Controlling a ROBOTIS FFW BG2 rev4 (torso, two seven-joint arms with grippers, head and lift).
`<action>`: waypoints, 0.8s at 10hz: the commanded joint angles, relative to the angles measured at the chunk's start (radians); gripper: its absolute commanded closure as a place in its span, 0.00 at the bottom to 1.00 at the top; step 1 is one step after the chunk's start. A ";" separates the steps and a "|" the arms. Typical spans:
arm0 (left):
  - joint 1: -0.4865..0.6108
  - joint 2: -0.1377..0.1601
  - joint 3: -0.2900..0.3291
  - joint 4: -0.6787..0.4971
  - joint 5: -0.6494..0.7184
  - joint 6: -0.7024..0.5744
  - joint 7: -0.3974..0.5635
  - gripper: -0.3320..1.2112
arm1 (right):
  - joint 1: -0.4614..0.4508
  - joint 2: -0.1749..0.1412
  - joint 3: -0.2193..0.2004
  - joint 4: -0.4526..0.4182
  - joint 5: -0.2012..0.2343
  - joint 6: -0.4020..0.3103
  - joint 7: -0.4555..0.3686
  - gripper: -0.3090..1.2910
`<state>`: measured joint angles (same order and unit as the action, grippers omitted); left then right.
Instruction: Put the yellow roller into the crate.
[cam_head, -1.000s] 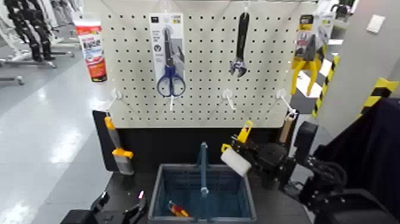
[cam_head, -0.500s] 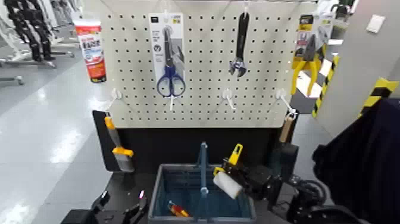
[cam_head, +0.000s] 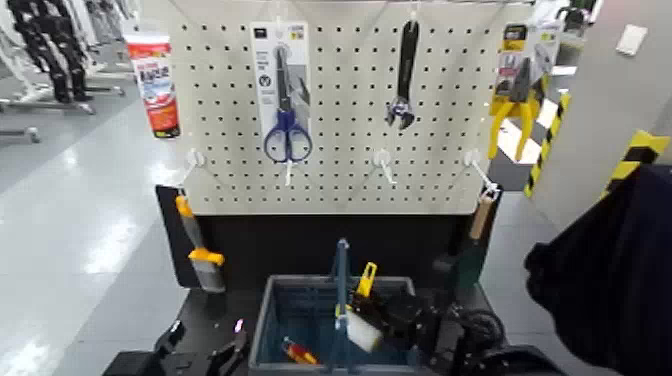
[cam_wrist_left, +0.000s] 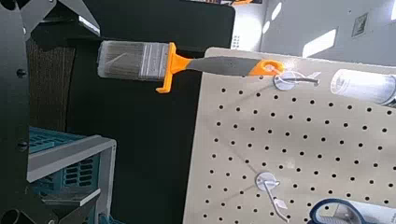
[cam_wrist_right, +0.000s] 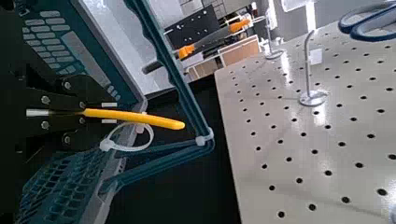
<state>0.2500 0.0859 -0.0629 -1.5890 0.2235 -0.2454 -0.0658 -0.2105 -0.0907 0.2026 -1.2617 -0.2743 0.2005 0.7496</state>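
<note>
The yellow roller hangs tilted in the right half of the blue-grey crate, its white sleeve low beside the crate's upright handle bar and its yellow handle pointing up. My right gripper reaches in from the right and is shut on the roller. In the right wrist view the roller's yellow handle sticks out from the gripper, with the crate's lattice wall close beneath. My left gripper rests open at the bottom left, outside the crate.
A red-and-yellow tool lies in the crate's left half. An orange-handled brush hangs left of the crate. The pegboard behind carries scissors, a wrench, yellow pliers and a tube.
My right gripper has carried the roller left and down, from beside the crate's right edge to inside its right half. The left arm has not moved.
</note>
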 joint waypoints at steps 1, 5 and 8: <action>0.000 0.000 0.000 0.000 0.000 -0.002 0.000 0.29 | -0.003 -0.001 0.008 0.002 0.004 0.004 -0.003 0.90; -0.006 0.005 -0.002 0.000 0.000 -0.002 0.000 0.29 | -0.006 -0.007 -0.008 -0.019 0.040 0.033 0.047 0.21; -0.009 0.006 -0.002 0.000 0.000 -0.002 -0.003 0.29 | 0.017 -0.014 -0.048 -0.114 0.113 0.057 0.036 0.22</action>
<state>0.2420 0.0915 -0.0644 -1.5890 0.2239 -0.2470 -0.0691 -0.2024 -0.1031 0.1656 -1.3500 -0.1796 0.2541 0.7857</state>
